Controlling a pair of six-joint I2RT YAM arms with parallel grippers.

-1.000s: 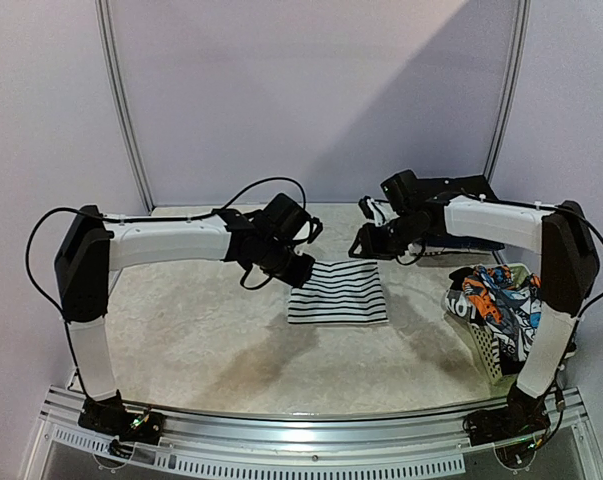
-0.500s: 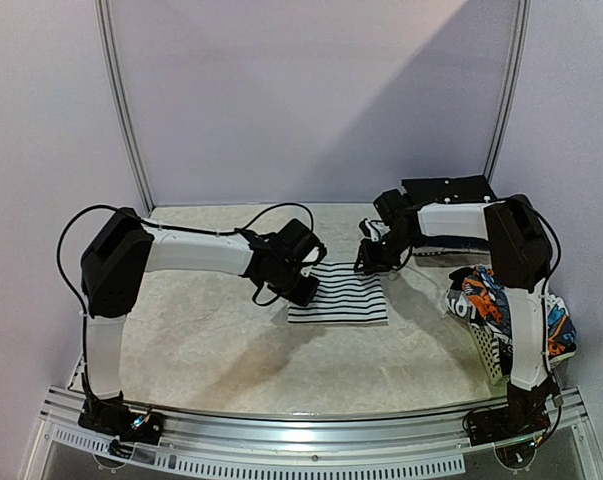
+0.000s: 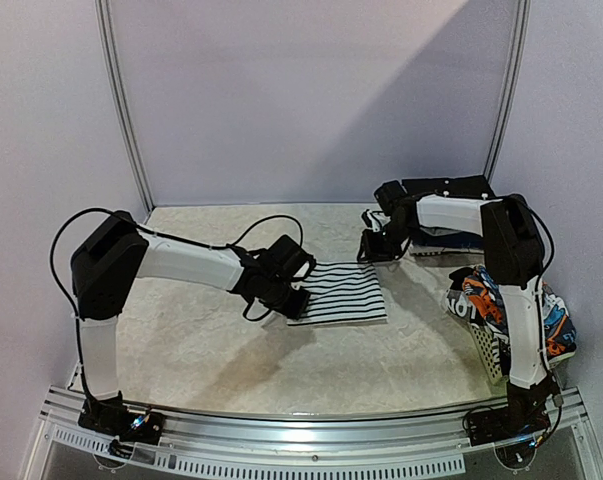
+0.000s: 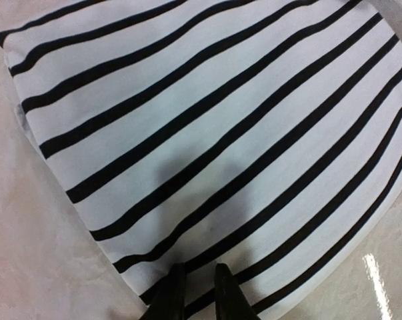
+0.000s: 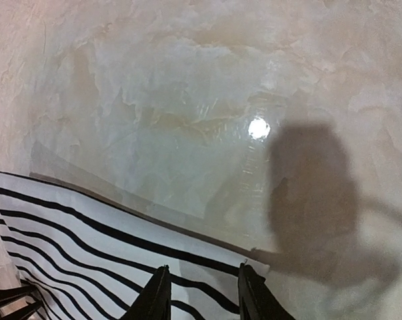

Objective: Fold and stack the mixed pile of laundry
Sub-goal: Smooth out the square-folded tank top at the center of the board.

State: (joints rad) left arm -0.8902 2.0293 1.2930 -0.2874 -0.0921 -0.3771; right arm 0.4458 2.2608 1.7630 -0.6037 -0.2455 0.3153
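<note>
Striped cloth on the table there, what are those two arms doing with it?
They are folding laundry. The striped garment lies folded flat. The left gripper sits at its near left edge, jaws almost together; a pinch can't be confirmed. The right gripper stands open at its far right corner. A printed garment waits in the basket.

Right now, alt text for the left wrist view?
A white cloth with thin black stripes lies flat on a pale tabletop, filling most of the frame. The left gripper holds its fingertips narrowly apart at the cloth's near edge, bottom centre; whether they pinch it is unclear.
</note>
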